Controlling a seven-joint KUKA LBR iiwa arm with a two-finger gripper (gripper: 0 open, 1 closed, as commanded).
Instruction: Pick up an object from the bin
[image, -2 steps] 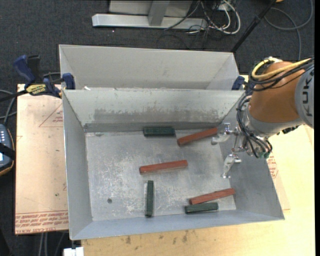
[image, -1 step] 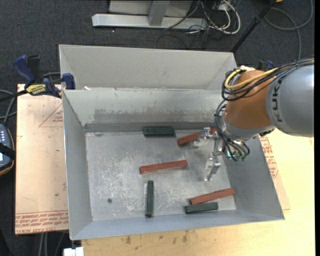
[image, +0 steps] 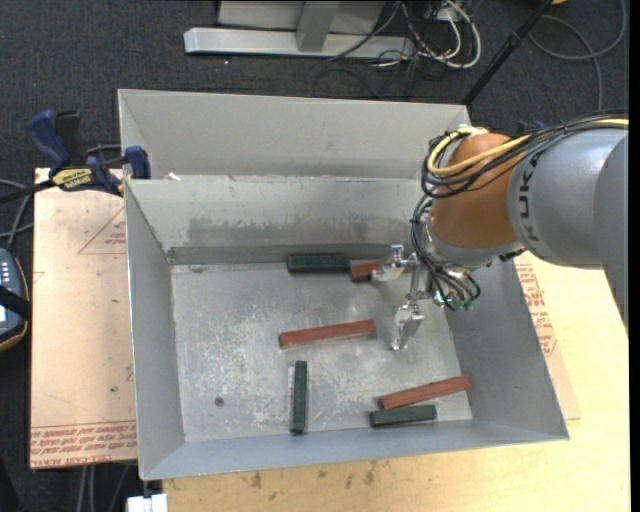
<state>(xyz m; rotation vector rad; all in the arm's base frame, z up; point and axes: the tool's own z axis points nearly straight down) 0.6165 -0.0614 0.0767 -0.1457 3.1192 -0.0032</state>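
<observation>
My gripper (image: 404, 328) hangs in the right half of the bin, just above the floor. Its tip is just right of the right end of a flat red-brown bar (image: 327, 333) that lies nearly level across the bin's middle, and nothing shows in its grasp. Behind it, near the back wall, lies a dark green bar (image: 318, 263) with a short brown bar (image: 364, 270) at its right end. Toward the front right, a red-brown bar (image: 424, 393) lies slanted, with a short dark green bar (image: 403, 416) below it.
Another dark green bar (image: 298, 396) lies lengthwise near the front, left of centre. The arm with its orange cover and cables reaches in over the bin's right wall. The sloping walls close in on all sides.
</observation>
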